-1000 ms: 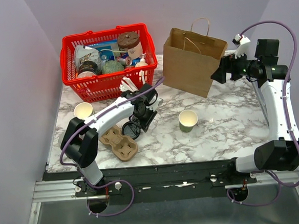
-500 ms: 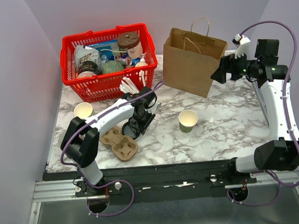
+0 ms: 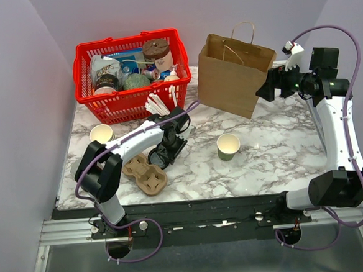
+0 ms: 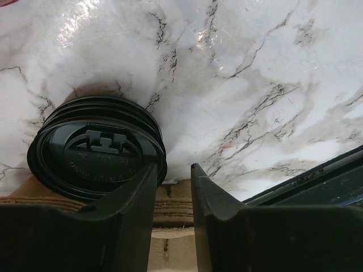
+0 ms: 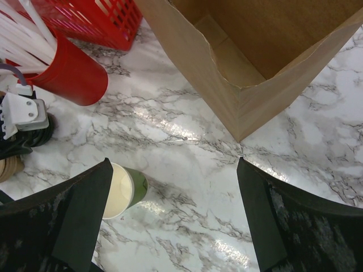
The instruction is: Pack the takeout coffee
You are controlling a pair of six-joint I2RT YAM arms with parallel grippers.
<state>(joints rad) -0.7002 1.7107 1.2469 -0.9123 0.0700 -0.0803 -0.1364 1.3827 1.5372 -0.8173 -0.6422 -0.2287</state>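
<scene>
On the marble table [image 3: 276,148], from left to right, the following are recorded.

1. Stack of lidless cups [image 3: 101,134]: stood near the left edge, far of the carrier; not wanted for the task.
2. Cardboard cup carrier [image 3: 145,174]: laid at the near left, with a stack of black lids [image 4: 96,150] just beside its far right corner.
3. Left gripper [image 4: 173,170]: lowered at the right rim of the lids. The 2 jaws are seen partly parted with nothing between them. The left jaw is overlapped on the lid rim; contact cannot be told.
4. Takeout coffee [image 3: 228,146]: 1 green cup, stood upright at mid-table, mouth open, no lid fitted. It is placed to the right of the left gripper and apart from it, long axis vertical.
5. Paper bag [image 3: 233,76]: stood open, far of the cup.
6. Right gripper [image 5: 173,163]: held aloft by the bag's right side, jaws spread wide and empty. The cup is seen below, toward its left jaw.

The left arm is judged the nearer at table level. A lid is judged to be wanted before bagging.
</scene>
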